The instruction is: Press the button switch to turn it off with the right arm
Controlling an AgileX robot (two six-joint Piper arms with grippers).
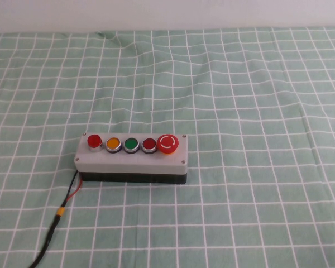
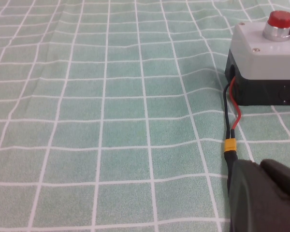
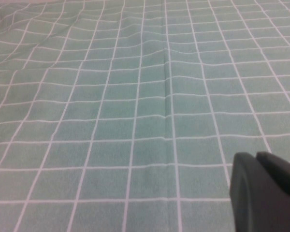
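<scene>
The button switch (image 1: 94, 140) is a small bright-red raised button at the left end of a grey five-button box (image 1: 131, 160) with a black base, lying mid-table. It also shows in the left wrist view (image 2: 281, 19). My right gripper (image 3: 255, 157) shows only in its own wrist view, shut and empty, low over bare cloth; the box is out of that view. My left gripper (image 2: 261, 167) is shut and empty, just above the cloth beside the box's cable (image 2: 228, 145). Only the left gripper's tip shows in the high view, at the bottom-left corner.
On the box, right of the switch, sit an orange button (image 1: 113, 143), a green one (image 1: 130, 144), a flat dark-red one (image 1: 149, 144) and a big red mushroom button (image 1: 167, 143). A black-and-red cable (image 1: 58, 215) runs from the box's left end to the front-left edge. Green checked cloth (image 1: 251, 111) covers the table.
</scene>
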